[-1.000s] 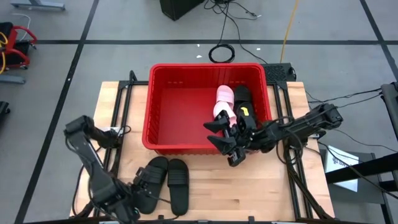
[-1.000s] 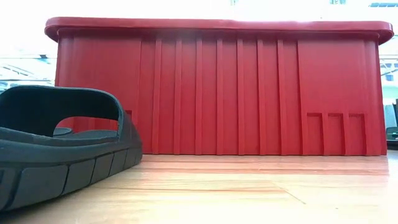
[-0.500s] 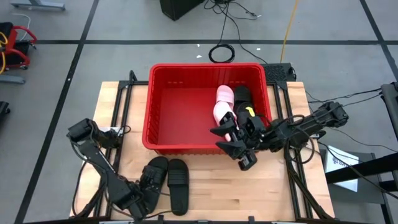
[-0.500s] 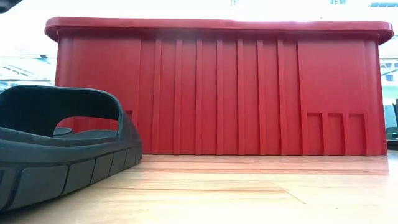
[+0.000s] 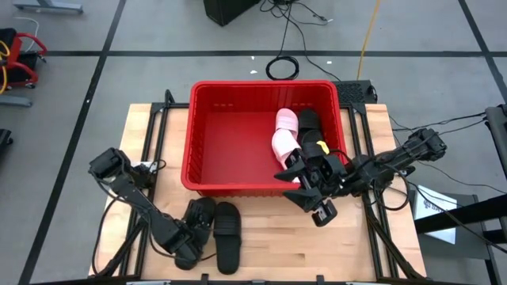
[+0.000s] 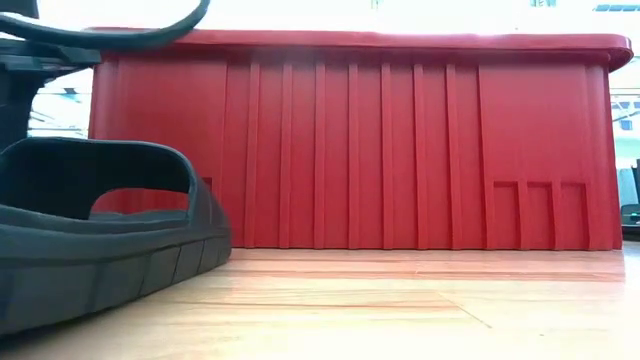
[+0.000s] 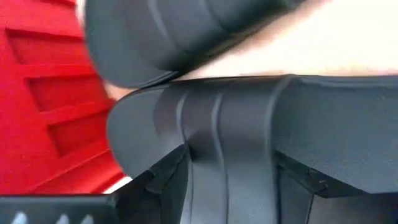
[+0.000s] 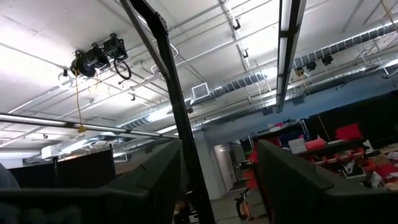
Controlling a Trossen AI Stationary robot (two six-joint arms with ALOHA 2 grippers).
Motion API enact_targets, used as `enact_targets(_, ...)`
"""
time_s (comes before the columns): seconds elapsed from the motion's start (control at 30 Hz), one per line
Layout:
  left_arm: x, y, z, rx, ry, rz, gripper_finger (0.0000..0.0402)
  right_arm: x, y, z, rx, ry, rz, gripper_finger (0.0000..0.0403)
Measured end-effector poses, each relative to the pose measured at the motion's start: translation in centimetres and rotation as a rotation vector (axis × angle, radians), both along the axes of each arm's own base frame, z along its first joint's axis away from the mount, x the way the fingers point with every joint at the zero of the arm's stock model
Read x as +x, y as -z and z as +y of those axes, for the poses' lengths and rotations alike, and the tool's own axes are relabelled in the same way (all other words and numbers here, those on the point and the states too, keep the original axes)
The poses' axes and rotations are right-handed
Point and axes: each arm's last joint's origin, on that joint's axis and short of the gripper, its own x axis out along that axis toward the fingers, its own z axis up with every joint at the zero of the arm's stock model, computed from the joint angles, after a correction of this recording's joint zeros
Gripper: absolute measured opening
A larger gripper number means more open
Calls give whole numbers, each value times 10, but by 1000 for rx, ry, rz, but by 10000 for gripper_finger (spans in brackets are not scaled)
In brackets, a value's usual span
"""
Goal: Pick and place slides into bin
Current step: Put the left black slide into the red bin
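Left gripper sits at black slides before the bin, grip indiscernible; right gripper, fingers spread, empty.

The left gripper hides part of one black slide.

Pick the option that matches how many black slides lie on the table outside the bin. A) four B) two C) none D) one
B: the high view shows two black slides side by side on the table in front of the bin, with the left claw down at the left one.
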Motion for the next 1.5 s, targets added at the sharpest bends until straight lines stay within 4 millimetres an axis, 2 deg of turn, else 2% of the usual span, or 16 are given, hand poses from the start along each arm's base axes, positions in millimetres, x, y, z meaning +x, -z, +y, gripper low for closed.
enact_targets(0.1,2,-1,3,19,-5,-3,182,0,0,0,-10,8,-1,194)
enact_targets(0.2,1,-1,3,26,-1,6,155,0,0,0,-10,9,-1,194)
enact_targets(0.47,-5,-6,1,11,39,34,13,0,0,-1,-21,44,1,188)
enact_targets(0.7,-18,-36,3,-112,27,-22,4,3,2,-5,4,103,35,187)
enact_targets(0.83,-31,-65,2,-247,-3,-70,3,4,2,-6,4,107,35,183)
enact_targets(1.1,-48,-146,3,-494,-29,-302,2,4,2,-6,-10,114,35,180)
enact_targets(1.37,-41,-228,1,-677,19,-617,1,-6,-9,-10,-11,138,-32,176)
enact_targets(1.5,-35,-262,4,-729,41,-796,1,-17,-18,-15,-39,172,-67,175)
